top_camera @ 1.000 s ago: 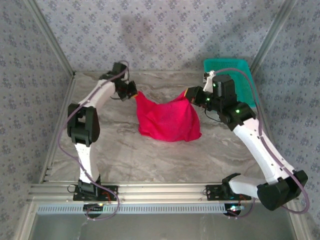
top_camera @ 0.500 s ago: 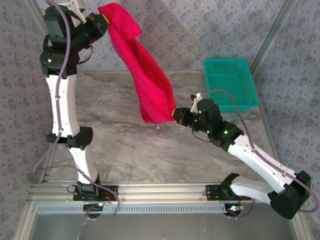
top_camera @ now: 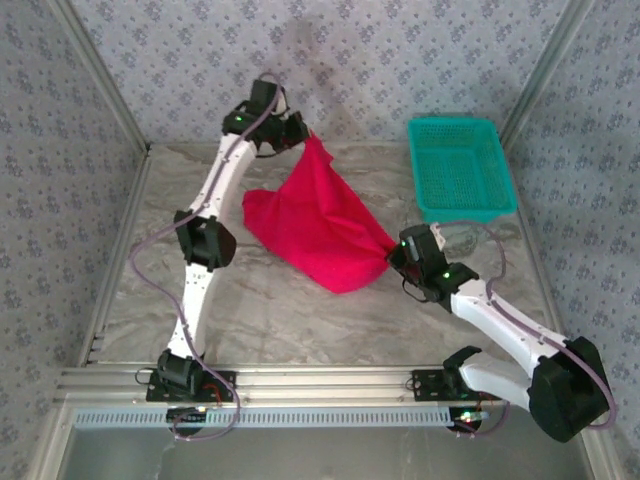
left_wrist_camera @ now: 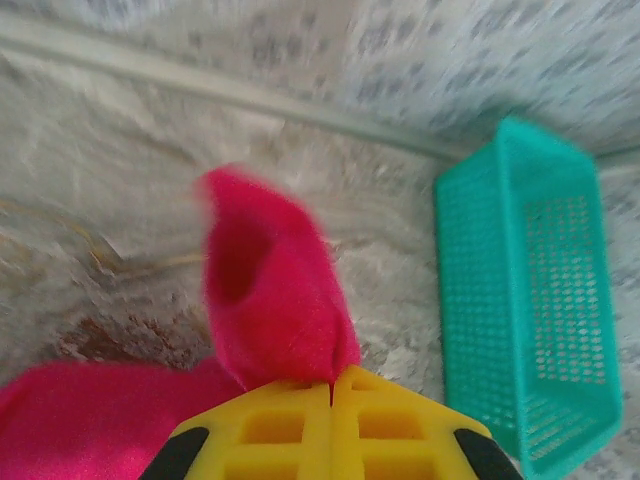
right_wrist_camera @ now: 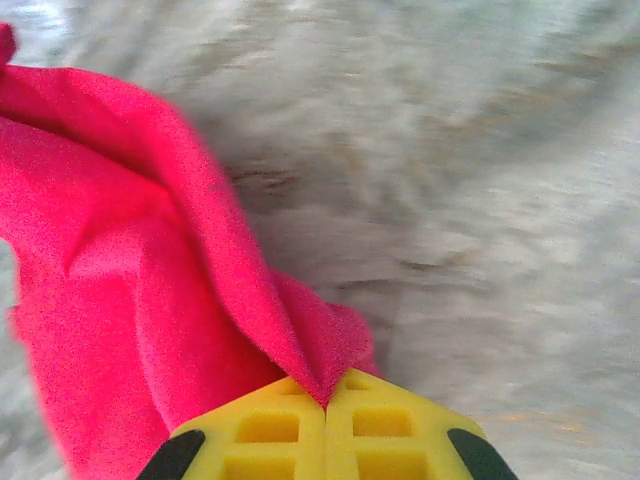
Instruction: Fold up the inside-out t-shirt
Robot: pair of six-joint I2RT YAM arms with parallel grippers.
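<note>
Tabletop (top_camera: 300,320) under red t-shirt (top_camera: 320,230), basket (left_wrist_camera: 500,300) near

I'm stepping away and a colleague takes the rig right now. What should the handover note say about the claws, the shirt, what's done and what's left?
Left claw: shut on a corner of the bright red soft cloth t-shirt, raised near the back wall.
Right claw: shut on another edge of the shirt, low by the grey marbled table.
Shirt: stretched between the claws, lower part draped on the table, left of the teal plastic mesh basket.
Done: shirt gripped at two points.
Left: spread it flat, then every fold.
</note>
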